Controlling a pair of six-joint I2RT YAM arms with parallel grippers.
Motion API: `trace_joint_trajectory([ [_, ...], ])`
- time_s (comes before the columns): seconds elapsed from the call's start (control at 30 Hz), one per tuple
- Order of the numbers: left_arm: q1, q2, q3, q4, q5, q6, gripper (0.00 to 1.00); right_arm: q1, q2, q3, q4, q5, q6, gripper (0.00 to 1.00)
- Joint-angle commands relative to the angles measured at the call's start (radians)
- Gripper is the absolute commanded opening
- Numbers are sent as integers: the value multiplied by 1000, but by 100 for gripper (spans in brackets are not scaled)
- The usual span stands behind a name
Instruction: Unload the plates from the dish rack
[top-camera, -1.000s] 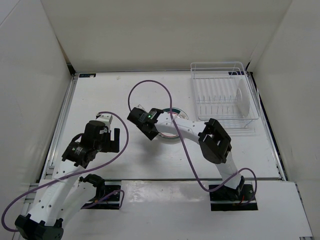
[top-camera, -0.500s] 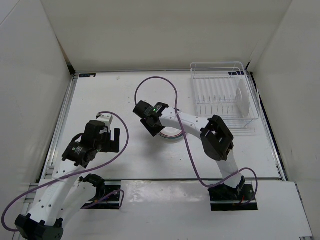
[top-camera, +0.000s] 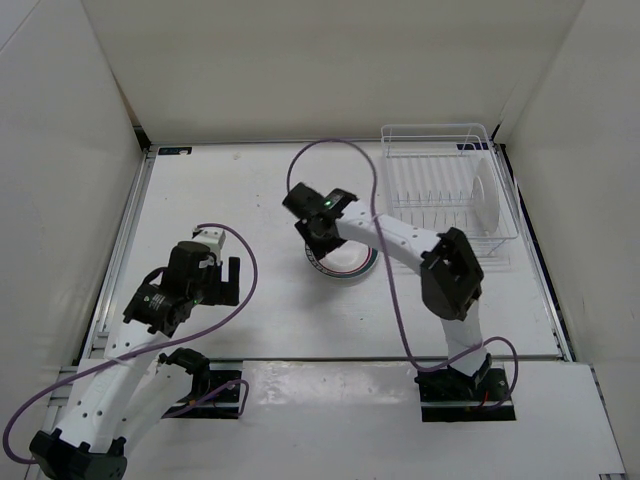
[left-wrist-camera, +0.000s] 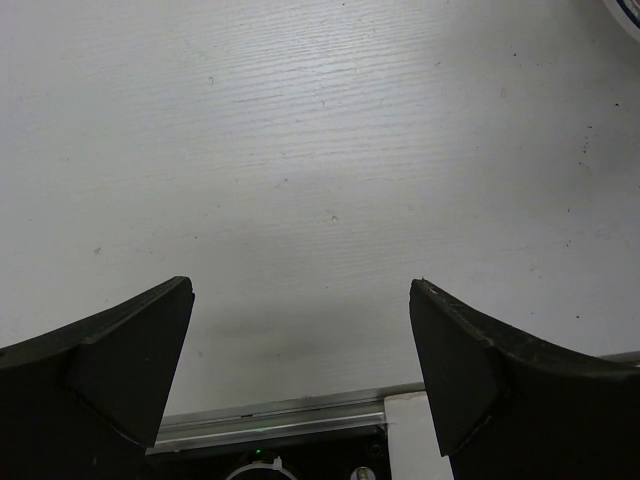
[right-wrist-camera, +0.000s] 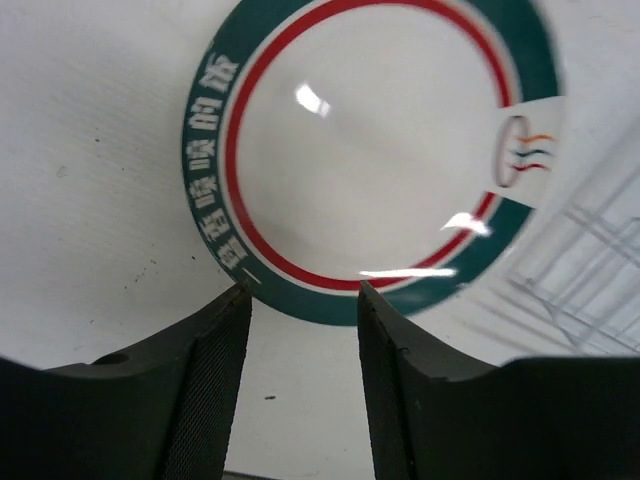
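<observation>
A white plate with a green-and-red rim band (top-camera: 350, 260) lies flat on the table, left of the white wire dish rack (top-camera: 440, 135). A second white plate (top-camera: 481, 200) stands edge-on in the rack's right side. My right gripper (top-camera: 318, 238) hangs over the flat plate's left edge, open and empty. In the right wrist view the banded plate (right-wrist-camera: 370, 140) lies just beyond the gripper (right-wrist-camera: 305, 290), with bare table between the fingers. My left gripper (top-camera: 225, 280) is open and empty at the near left; in the left wrist view it (left-wrist-camera: 300, 285) is over bare table.
The rack's wires (right-wrist-camera: 590, 260) show at the right of the right wrist view. White walls enclose the table on three sides. Purple cables loop above both arms. A metal rail (left-wrist-camera: 270, 420) runs along the table's near edge.
My right gripper has moved back and to the right, away from the near side of the banded plate. The plate now lies partly hidden under the gripper on the table. The left arm has not moved.
</observation>
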Motion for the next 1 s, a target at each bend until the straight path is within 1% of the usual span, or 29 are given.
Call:
trace_joint_trajectory([
  [0.0,-2,-20,24,-4,6,-10,100,-142,-215,91,-36,-44,5,51],
  [0.03,-2,-25,24,-1,7,-8,100,-173,-249,91,-38,-56,4,51],
  [0.07,-3,-26,26,-3,7,-8,100,-204,-265,97,-32,-102,11,51],
  [0.1,-2,-26,23,-3,9,-10,100,-310,-292,95,-32,-114,17,51],
  [0.17,-2,-34,21,-1,10,-12,100,-375,-337,118,-27,-143,30,49],
  [0.2,-2,-33,21,0,15,-12,100,-450,-344,134,-32,-135,30,49],
  [0.23,-2,-23,20,2,22,-12,100,-474,-366,141,-30,-127,21,49],
  [0.27,-2,-19,21,-1,24,-12,100,-491,-372,161,-41,-68,19,49],
  [0.3,-2,-17,23,-1,25,-12,100,-542,-378,186,-50,-49,19,49],
  [0.37,-3,-7,26,-1,27,-10,100,-583,-375,207,-61,-32,11,49],
  [0.4,-2,-6,24,-1,25,-10,100,-645,-362,235,-66,-30,13,50],
  [0.43,-2,-3,24,-3,24,-10,100,-670,-357,246,-75,-41,17,50],
  [0.47,-2,1,23,-3,25,-10,100,-740,-348,259,-82,-50,28,50],
  [0.5,-3,3,23,-1,24,-10,100,-765,-331,270,-86,-94,37,50],
  [0.53,-3,4,21,-1,22,-10,100,-787,-326,273,-89,-107,43,50],
  [0.57,-2,12,23,-1,21,-10,100,-844,-325,263,-87,-116,53,50],
  [0.6,-3,13,23,-6,18,-10,100,-865,-332,252,-78,-146,71,50],
  [0.63,-2,21,24,-7,15,-13,100,-885,-357,170,-61,-163,80,53],
  [0.67,-2,21,24,-7,13,-10,100,-955,-392,130,24,-177,88,54],
  [0.7,-2,26,20,-7,12,-10,100,-977,-407,88,63,-221,109,56],
  [0.73,-2,27,21,-10,13,-12,100,-998,-436,-14,91,-263,117,57],
  [0.77,-3,32,21,-10,10,-10,100,-1053,-458,-39,164,-303,123,57],
  [0.83,-3,49,18,-10,12,-13,100,-1086,-452,-64,184,-346,142,59],
  [0.87,-3,52,20,-13,13,-13,100,-1128,-437,-58,181,-408,143,59],
  [0.93,-3,79,21,-9,16,-13,100,-1150,-405,-23,172,-441,143,59],
  [0.97,-3,92,27,-13,16,-13,100,-1176,-376,17,158,-481,140,59],
])
